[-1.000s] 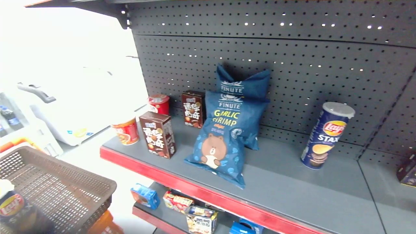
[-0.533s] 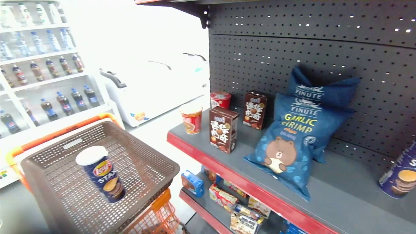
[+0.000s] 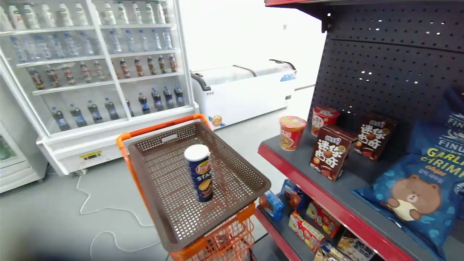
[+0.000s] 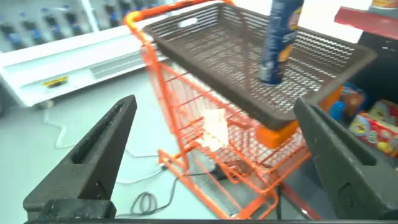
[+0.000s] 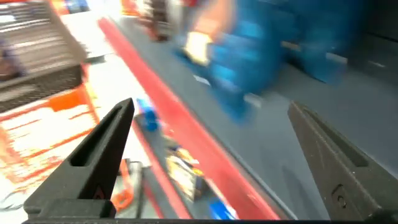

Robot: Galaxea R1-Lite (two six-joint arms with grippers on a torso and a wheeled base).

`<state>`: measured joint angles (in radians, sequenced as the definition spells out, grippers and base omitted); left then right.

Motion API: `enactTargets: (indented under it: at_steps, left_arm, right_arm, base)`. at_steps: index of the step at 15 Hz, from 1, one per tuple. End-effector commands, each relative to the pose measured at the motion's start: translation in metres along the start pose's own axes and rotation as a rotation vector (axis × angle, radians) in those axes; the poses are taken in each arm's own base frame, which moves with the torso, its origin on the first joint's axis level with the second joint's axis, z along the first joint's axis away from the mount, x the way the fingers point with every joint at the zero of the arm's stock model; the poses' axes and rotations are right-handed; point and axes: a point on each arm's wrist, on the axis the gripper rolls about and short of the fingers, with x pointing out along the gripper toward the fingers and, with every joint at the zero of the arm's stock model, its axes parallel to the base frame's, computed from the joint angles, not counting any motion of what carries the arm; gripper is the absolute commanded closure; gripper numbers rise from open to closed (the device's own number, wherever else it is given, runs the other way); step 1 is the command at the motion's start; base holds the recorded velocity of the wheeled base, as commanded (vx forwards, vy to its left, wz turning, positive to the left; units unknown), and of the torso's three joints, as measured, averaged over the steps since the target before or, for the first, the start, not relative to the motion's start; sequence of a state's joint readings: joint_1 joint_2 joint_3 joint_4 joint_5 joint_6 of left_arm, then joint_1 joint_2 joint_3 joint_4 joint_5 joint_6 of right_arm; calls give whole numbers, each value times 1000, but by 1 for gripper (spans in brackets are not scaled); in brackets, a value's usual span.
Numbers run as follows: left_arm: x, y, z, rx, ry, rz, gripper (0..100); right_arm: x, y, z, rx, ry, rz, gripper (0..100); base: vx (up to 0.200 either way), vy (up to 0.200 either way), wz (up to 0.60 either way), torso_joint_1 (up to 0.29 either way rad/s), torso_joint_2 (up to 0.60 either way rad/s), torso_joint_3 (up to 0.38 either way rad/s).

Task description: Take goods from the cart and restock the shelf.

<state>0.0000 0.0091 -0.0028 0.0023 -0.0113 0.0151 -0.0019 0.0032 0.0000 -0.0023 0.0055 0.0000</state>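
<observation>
Left gripper (image 4: 214, 104): jaws wide, nothing between them, with the orange cart (image 4: 205, 155) beyond the fingers (image 4: 93, 155). Right gripper (image 5: 211, 106): jaws also wide and empty, facing the shelf's red front edge (image 5: 168, 112), with a blue bag (image 5: 249, 50) on the board past it. In the head view the chip can (image 3: 198, 173) stands upright with its white lid on in the brown basket (image 3: 170, 137), roughly mid-basket and clear of all four walls. The basket sits on top of the cart, whose orange handle (image 3: 159, 127) is at the basket's 11 o'clock. The shelf (image 3: 301, 159) is at 3 o'clock from the cart, just beside the basket's corner. On the shelf, from the near end: a noodle cup (image 3: 291, 132), a red cup (image 3: 323, 117) behind it at 1 o'clock, two brown chocolate boxes (image 3: 330, 152) (image 3: 375, 139) upright, then the bear-print shrimp chip bag (image 3: 417, 195) leaning back at 4 o'clock from the boxes. The lower tier (image 3: 308, 224) holds mixed small packs. A drinks fridge (image 3: 98, 65) is at 11 o'clock from the cart and a chest freezer (image 3: 246, 90) at 1 o'clock. A white cable (image 3: 108, 210) lies on the floor at 8 o'clock.
</observation>
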Motion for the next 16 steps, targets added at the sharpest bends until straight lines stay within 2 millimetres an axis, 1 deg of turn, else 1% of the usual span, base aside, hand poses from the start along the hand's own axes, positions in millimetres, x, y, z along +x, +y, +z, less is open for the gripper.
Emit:
enactTargets:
  at_steps: [1, 13, 14, 16]
  left_arm:
    - [0, 0, -1, 2, 4, 0, 0]
    - [0, 0, -1, -1, 5, 0, 0]
    - [0, 0, -1, -1, 5, -1, 0]
    - [0, 0, -1, -1, 5, -1, 0]
  right_arm:
    - [0, 0, 0, 0, 1, 1, 0]
    - [0, 0, 0, 0, -1, 3, 0]
    - [0, 0, 0, 0, -1, 3, 0]
    - [0, 0, 0, 0, -1, 3, 0]
  base:
    - [0, 0, 0, 0, 0, 0]
    - [0, 0, 0, 0, 0, 0]
    - [0, 0, -600, 7, 7, 2]
    - [0, 0, 0, 0, 0, 0]
